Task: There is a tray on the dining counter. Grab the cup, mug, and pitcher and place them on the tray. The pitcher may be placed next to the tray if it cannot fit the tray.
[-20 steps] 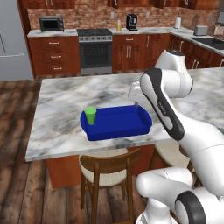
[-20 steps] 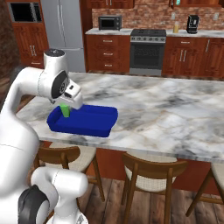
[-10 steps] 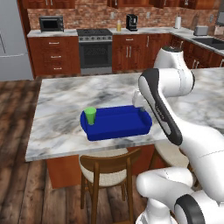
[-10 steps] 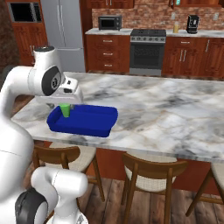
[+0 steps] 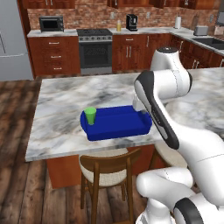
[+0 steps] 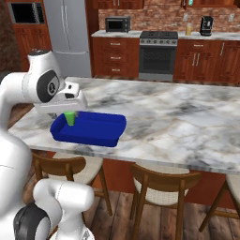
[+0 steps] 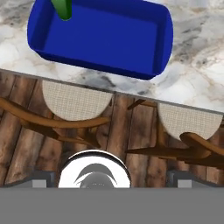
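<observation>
While the gripper [image 6: 70, 108] hangs wide open and empty, the cup [image 5: 90, 116] stands in the tray's [image 5: 127, 127] left corner; light and slippery, so hold its sides.

Green cup [image 5: 90, 115] upright — in blue tray [image 5: 120, 127].

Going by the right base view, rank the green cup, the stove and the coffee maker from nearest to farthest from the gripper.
1. cup: ahead of and below the open gripper, at the tray's left end.
2. stove: across the room, at the back wall.
3. coffee maker: back worktop, farther right.
</observation>
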Controlling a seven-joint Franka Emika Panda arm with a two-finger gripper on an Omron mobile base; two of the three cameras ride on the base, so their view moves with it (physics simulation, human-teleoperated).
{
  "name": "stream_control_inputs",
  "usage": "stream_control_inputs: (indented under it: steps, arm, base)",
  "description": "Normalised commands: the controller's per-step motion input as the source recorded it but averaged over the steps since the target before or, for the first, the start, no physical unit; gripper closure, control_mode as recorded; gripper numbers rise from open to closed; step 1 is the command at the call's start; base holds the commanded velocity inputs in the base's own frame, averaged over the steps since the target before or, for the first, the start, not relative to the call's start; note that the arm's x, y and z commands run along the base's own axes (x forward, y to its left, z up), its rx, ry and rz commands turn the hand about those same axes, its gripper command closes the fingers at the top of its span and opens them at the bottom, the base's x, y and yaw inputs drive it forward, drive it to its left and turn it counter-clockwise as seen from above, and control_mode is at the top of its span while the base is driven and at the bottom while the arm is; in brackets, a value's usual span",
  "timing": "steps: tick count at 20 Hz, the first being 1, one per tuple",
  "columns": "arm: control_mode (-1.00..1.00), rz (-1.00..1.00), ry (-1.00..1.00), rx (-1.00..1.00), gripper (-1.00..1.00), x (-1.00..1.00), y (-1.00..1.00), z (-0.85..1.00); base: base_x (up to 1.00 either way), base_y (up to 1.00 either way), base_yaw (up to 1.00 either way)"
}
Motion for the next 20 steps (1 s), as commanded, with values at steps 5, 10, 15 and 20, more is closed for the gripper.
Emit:
stream_control_inputs:
  steps: [5, 10, 15, 20]
  arm:
    - [-1.00, -0.23, 0.00, 0.04, -1.00, -0.07, 0.00, 0.01]
    - [-1.00, -0.22, -0.03, 0.07, -1.00, -0.05, 0.00, 0.04]
    - [-1.00, -0.01, -0.12, 0.11, -1.00, -0.18, -0.27, 0.00]
    - [-1.00, 0.03, -0.11, 0.03, -1.00, -0.17, -0.17, 0.00]
  base:
    - [0.00, 0.00, 0.00]
    - [0.00, 0.00, 0.00]
    - [0.00, 0.00, 0.00]
    - [0.00, 0.00, 0.00]
